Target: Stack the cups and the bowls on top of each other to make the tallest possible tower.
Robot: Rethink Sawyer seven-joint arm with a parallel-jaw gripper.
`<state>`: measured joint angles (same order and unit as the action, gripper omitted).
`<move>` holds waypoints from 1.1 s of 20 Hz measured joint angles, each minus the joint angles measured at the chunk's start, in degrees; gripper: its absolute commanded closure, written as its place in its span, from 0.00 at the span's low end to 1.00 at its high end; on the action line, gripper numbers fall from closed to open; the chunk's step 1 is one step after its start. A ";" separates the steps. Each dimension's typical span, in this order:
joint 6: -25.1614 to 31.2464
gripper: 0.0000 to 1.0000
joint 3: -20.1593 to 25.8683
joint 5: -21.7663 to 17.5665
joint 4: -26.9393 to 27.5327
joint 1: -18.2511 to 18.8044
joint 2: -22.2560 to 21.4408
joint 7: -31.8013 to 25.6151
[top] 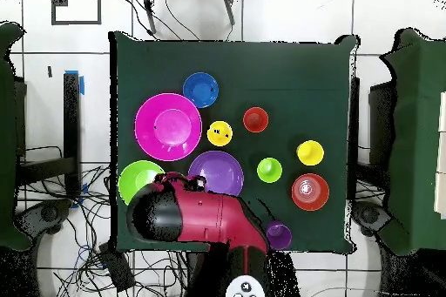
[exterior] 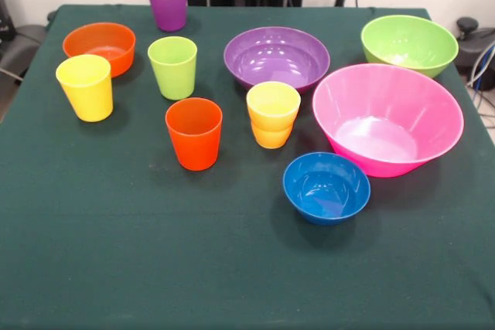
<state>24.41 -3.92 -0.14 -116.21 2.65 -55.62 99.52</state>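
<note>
Seen from overhead, the red and black arm lies folded low in the frame, bent over the table's bottom edge and covering part of the green bowl and the purple bowl. The gripper itself cannot be made out in either view, so whether it is open or closed cannot be told.

In the front view nothing is stacked except perhaps the yellow-orange cup at the centre, which shows a ridge as if two cups were nested. All pieces stand upright, mouths up, on the dark green table.

- The pink bowl, the largest, sits at the right.
- The blue bowl is just below and left of it.
- The green bowl is at upper right and the purple bowl at upper centre.
- The orange bowl is at upper left, with the yellow cup just in front of it.
- The purple cup stands at the top edge, the green cup below it, and the orange-red cup lower still.
</note>
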 measured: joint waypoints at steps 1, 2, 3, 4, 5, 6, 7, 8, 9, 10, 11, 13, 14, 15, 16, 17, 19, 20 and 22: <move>-0.17 0.00 -0.02 -0.02 0.22 0.15 0.37 0.09; -0.36 0.00 -0.01 0.00 0.50 0.36 0.88 0.18; -0.58 0.00 -0.02 0.00 0.93 0.65 1.61 0.20; -0.73 0.00 -0.02 0.00 1.17 0.83 2.10 0.20; -0.94 0.00 -0.02 0.00 1.53 1.05 2.79 0.20; -1.12 0.00 -0.02 0.00 1.75 1.16 3.26 0.20; -1.37 0.00 -0.01 0.00 2.03 1.30 3.88 0.20; -1.68 0.00 -0.01 0.00 2.32 1.43 4.49 0.20; -2.01 0.00 -0.01 0.00 2.69 1.59 5.25 0.20; -2.28 0.00 0.00 0.00 3.01 1.72 5.87 0.20; -2.55 0.00 0.00 0.00 3.32 1.85 6.49 0.20; -2.99 0.00 0.00 0.01 4.02 2.13 7.76 0.20; -3.29 0.00 0.02 0.01 4.50 2.39 8.58 0.20; -3.42 0.00 0.02 0.01 4.69 2.51 8.95 0.20; -3.56 0.00 0.03 0.01 4.86 2.63 9.30 0.20; -3.97 0.00 0.02 0.01 5.22 2.91 10.08 0.20; -4.46 0.00 0.03 0.02 5.44 3.28 10.90 0.20; -4.71 0.00 0.02 0.02 5.51 3.48 11.30 0.20; -5.07 0.00 0.02 0.05 5.51 3.65 11.96 0.20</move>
<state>19.34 -3.90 -0.09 -110.70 6.30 -43.66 99.71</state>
